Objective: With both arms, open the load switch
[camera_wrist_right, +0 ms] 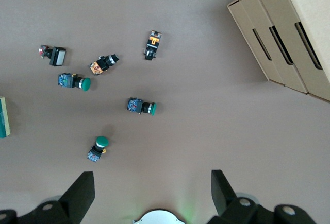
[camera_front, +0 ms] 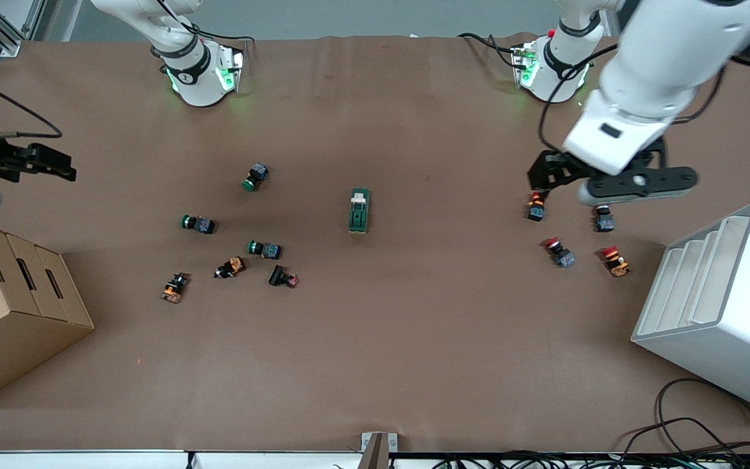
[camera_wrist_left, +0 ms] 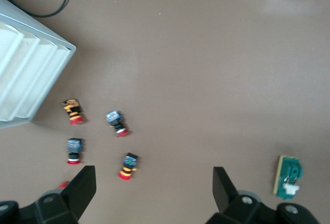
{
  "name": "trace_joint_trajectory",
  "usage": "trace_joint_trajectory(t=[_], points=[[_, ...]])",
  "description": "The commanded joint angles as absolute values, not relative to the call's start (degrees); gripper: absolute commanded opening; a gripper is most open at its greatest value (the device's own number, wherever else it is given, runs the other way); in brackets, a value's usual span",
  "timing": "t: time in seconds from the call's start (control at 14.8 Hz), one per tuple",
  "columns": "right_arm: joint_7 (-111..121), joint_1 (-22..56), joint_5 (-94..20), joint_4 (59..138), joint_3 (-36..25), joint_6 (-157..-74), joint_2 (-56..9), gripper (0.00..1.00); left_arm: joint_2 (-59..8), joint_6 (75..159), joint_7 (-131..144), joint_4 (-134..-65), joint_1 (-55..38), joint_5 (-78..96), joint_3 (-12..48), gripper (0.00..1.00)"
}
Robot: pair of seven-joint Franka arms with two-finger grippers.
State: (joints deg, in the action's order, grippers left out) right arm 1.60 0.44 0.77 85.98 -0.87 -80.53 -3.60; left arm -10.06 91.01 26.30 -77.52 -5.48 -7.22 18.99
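While both arms are up in the air, the load switch [camera_front: 359, 210] lies flat and untouched near the middle of the table [camera_front: 414, 326], white toggle piece at the end farther from the front camera. It also shows at the edge of the left wrist view [camera_wrist_left: 287, 176].

Left hand [camera_front: 547, 177] hangs over the table toward the left arm's end, above a cluster of red push buttons [camera_front: 558, 253], fingers [camera_wrist_left: 82, 189] spread wide, nothing between them. Well apart from the switch.

Right hand [camera_front: 56, 164] is over the table edge at the right arm's end, beside the cardboard box [camera_front: 10, 306]; in its wrist view the fingers [camera_wrist_right: 81, 194] are spread apart, holding nothing.

Green push buttons [camera_front: 256, 176] and a few orange and black ones [camera_front: 230, 267] are scattered between the switch and the right arm's end, none touching the switch.

White slotted rack [camera_front: 717, 303] stands at the left arm's end, nearer the front camera than the red buttons. Green-lit arm bases [camera_front: 202, 75] sit along the table edge farthest from the front camera.
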Motion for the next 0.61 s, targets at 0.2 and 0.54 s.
trace_joint_trajectory(t=[0.2, 0.54], points=[[2.0, 1.8, 0.9, 90.0, -2.7, -81.3, 1.3, 1.00, -4.8, 89.7, 8.6, -82.1, -5.3, -0.4, 8.9, 1.00], [1.9, 1.6, 0.8, 90.0, -2.6, -78.2, 5.5, 1.00, -4.2, 87.1, 4.9, -82.0, -1.5, 2.0, 8.4, 1.00]])
